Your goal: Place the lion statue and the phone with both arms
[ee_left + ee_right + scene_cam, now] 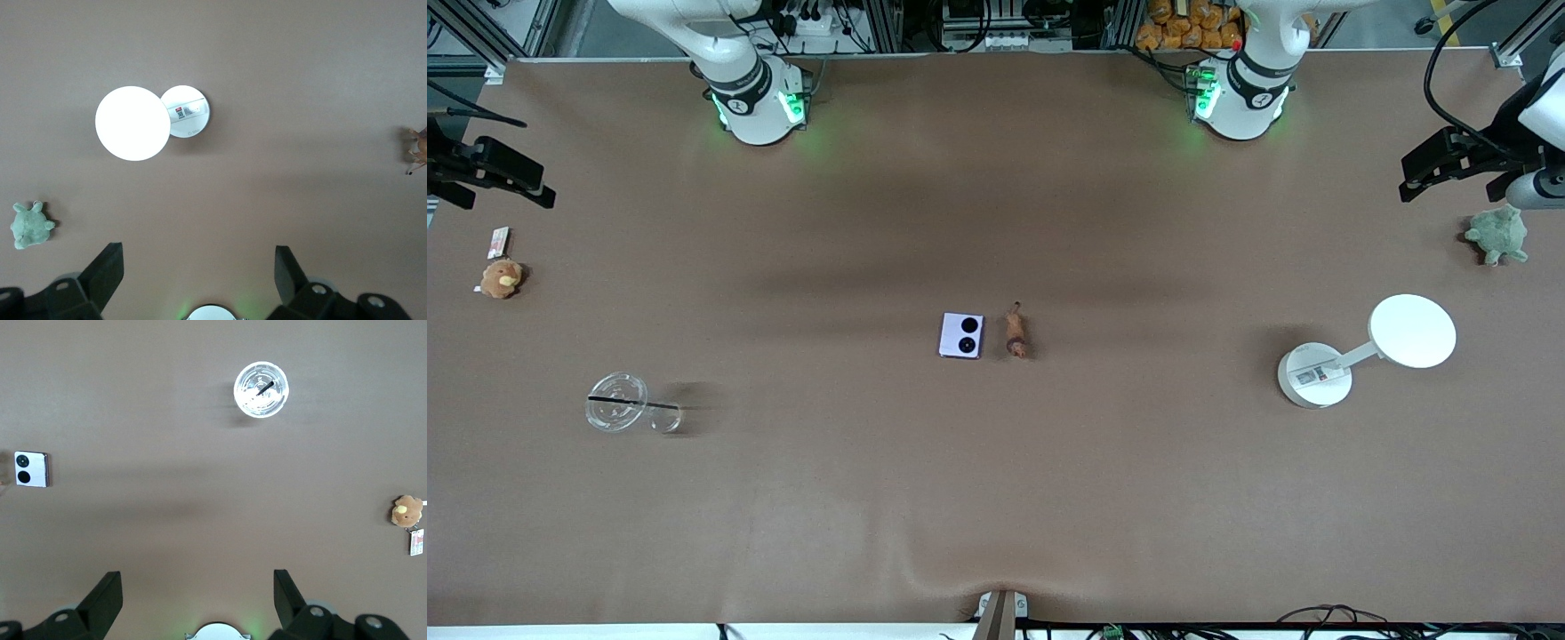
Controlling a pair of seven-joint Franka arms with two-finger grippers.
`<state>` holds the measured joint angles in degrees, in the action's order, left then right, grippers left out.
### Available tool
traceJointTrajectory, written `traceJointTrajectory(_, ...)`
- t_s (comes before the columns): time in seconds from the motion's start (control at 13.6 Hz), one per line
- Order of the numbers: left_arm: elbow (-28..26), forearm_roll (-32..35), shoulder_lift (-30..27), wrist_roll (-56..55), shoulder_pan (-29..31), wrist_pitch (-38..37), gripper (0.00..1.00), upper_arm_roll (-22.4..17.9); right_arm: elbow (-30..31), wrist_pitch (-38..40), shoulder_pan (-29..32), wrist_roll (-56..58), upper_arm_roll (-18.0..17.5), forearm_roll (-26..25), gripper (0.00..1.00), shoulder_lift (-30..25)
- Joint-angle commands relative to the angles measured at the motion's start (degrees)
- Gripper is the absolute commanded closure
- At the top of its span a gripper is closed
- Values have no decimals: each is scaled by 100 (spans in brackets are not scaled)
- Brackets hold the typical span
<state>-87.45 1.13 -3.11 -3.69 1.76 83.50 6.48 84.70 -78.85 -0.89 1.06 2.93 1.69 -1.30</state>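
1. The lion (1016, 332) stands upright at the middle of the front frame, on the bench (996, 498), with nothing gripping it. It also shows at the right edge of the left wrist frame (418, 149).
2. The phone (961, 335) lies flat just beside the lion, toward the right arm's end, a narrow gap apart. Its two black camera circles face up. In the right wrist frame it sits at the left edge (31, 469).
3. The left gripper (199, 270) hangs high over the left arm's end of the bench, at the right edge of the front frame (1449, 164). Its fingers (107, 270) are spread wide and hold nothing.
4. The right gripper (198, 590) hangs over the right arm's end, at the left edge of the front frame (494, 169). Its fingers (107, 593) are likewise wide apart and empty.
5. A white lamp (1369, 351) with a round head and round base stands right of centre in the front frame, well apart from the lion.
6. A green turtle (1498, 235) sits at the upper right of the front frame, under the left gripper.
7. A clear cup (627, 404) with a black straw stands upright at the lower left of the front frame.
8. A brown plush (501, 277) with a tag sits at the left edge of the front frame.
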Motion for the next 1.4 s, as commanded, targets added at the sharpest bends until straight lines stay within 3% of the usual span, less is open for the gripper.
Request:
traceJointTrajectory(0.0,9,-61,-110,26,35,-184,0,12,-119,55,72,-88,-73,-20,0,-11)
traceJointTrajectory(1.32,132,-104,-23,35,53,-176,0,20,-129,72,98,-88,-38,-29,0,86)
